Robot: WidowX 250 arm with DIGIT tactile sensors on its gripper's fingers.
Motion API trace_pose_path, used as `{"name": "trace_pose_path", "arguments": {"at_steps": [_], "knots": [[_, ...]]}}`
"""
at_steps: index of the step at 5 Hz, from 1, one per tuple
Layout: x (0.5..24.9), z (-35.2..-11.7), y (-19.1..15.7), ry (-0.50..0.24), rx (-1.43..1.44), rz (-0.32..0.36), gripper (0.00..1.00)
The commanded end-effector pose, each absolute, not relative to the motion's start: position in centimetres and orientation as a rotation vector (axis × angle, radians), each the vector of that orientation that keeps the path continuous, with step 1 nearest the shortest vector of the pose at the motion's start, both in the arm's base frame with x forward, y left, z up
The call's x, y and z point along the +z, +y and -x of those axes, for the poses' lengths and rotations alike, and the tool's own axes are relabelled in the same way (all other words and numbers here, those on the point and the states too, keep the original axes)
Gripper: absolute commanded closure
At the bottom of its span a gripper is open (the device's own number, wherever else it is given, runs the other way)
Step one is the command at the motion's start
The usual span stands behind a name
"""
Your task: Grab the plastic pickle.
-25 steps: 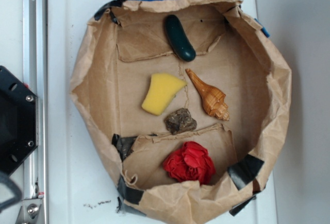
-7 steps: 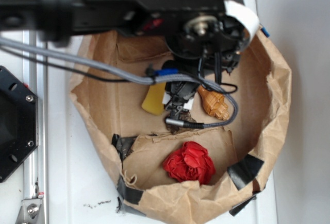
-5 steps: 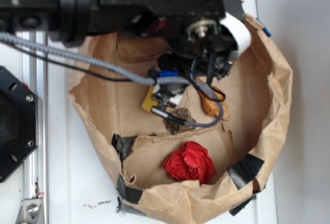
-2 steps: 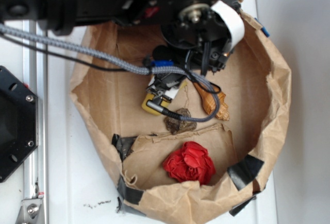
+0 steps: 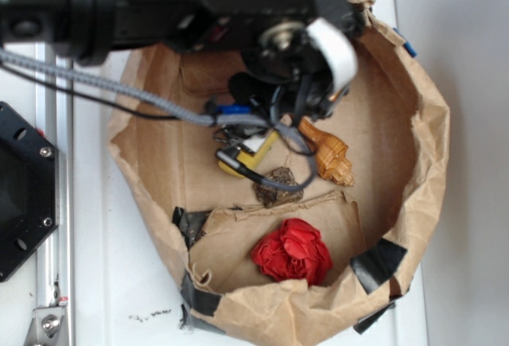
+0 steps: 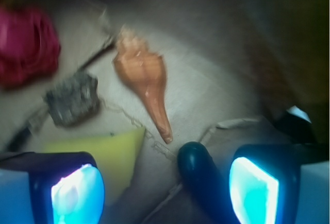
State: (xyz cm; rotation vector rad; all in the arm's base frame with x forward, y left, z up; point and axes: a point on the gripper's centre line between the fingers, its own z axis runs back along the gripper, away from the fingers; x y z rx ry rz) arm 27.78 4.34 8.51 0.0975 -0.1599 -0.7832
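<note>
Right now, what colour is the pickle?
Dark glossy green; the plastic pickle shows best in the wrist view.

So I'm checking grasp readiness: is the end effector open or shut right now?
Open. In the wrist view the end effector has its two fingers wide apart, with the plastic pickle between them, nearer the right one, ungripped.

Bright even exterior light, arm blurred, wrist view dim, soft, motion-smeared

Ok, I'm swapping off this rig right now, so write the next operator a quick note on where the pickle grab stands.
Gripper: open, still above the things in the paper bag, holding nothing.
Plastic pickle: on the bag floor below the fingers, nearer the right finger; hidden under the arm in the exterior view.
Nearby: seashell, yellow sponge.
Under way: approach.
Left: center, close, lift.
</note>
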Motion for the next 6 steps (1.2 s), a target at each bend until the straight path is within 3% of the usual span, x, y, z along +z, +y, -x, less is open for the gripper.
{"name": "trace_pose_path", "arguments": {"at_steps": [1,2,3,4,6], "knots": [[9.3,-27.5,3.9,-0.204,-0.942,-0.129,0.00],[8.7,-28.1,4.4,-0.159,-1.020,0.014,0.00],[7.8,-28.5,5.3,-0.145,-1.059,0.028,0.00],[7.7,-28.8,5.9,-0.180,-1.055,-0.013,0.00],[7.2,-29.4,6.4,-0.219,-1.058,-0.160,0.00]]}}
